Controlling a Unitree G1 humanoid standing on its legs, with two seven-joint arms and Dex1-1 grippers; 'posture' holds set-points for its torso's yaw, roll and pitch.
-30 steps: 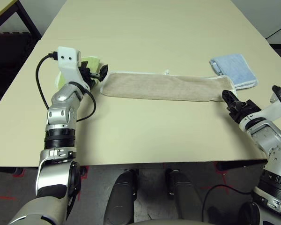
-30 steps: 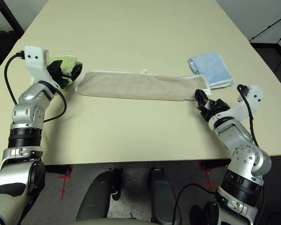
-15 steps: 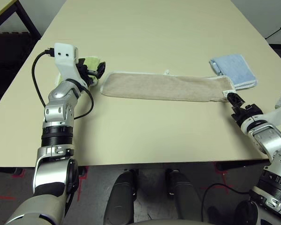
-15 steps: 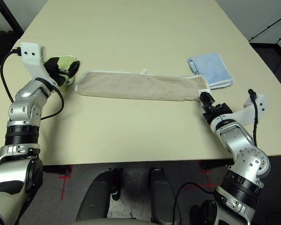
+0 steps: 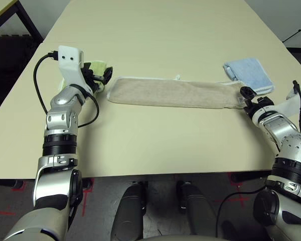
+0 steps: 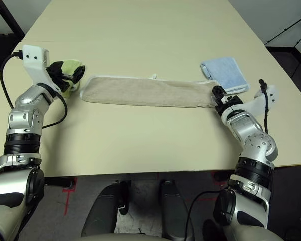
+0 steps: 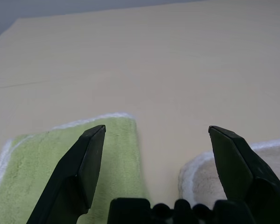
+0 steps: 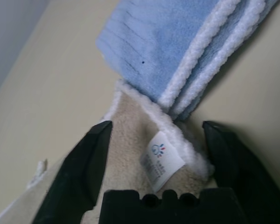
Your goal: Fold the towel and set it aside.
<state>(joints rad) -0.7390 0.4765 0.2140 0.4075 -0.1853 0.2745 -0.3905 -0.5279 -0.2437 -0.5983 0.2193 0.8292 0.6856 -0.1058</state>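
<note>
The towel (image 5: 175,93) lies as a long beige strip across the middle of the table, with a white loop (image 5: 179,77) on its far edge. My right gripper (image 5: 246,94) sits at the towel's right end. In the right wrist view its fingers (image 8: 91,154) stand open on either side of the corner that carries the white label (image 8: 161,157). My left gripper (image 5: 105,76) hovers open just off the towel's left end. The beige edge (image 7: 200,177) lies by one finger and a lime-green towel (image 7: 37,158) by the other.
A folded light-blue towel (image 5: 250,74) lies just beyond the beige towel's right end, touching its corner. The lime-green towel (image 5: 96,68) sits under my left wrist. The table's front edge (image 5: 155,173) is close to the robot, and bare tabletop stretches far behind the towel.
My right gripper has moved forward from the near side to the towel's right corner, which now sits between its fingers. My left gripper has stayed in place, just off the towel's end.
</note>
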